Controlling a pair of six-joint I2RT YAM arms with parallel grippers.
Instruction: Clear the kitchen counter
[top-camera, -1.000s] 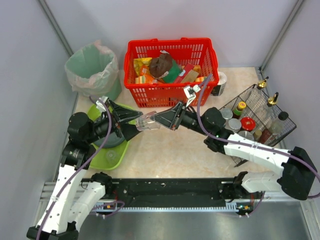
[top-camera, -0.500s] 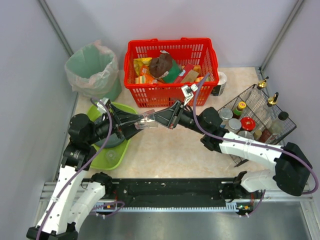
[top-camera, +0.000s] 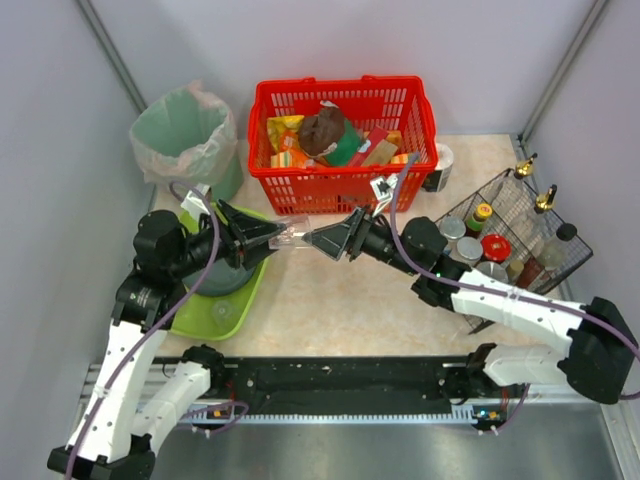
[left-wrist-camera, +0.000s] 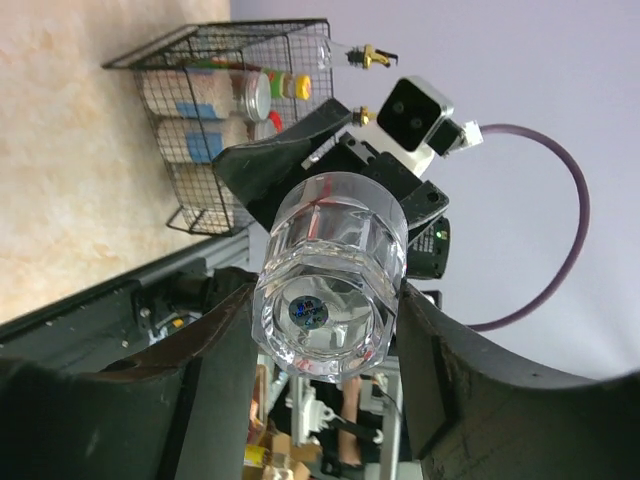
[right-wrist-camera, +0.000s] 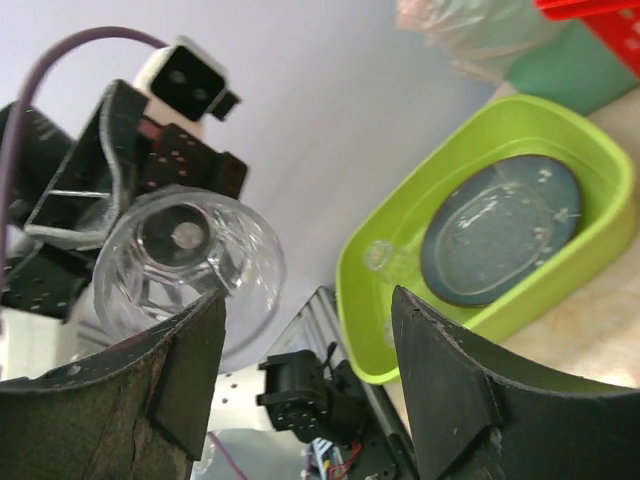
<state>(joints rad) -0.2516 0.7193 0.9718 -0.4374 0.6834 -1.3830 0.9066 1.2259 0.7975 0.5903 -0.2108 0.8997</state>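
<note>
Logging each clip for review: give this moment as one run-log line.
clear glass: in air over kitchen counter | left gripper: shut on it | right gripper: open, facing it

Clear glass (top-camera: 289, 235) in left gripper (top-camera: 270, 234), right gripper (top-camera: 318, 239) nearby

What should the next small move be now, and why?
Probably draw the right gripper straight back: its jaws stand open, while the left gripper is clamped on the clear faceted drinking glass, so the left arm alone seems to hold it.
</note>
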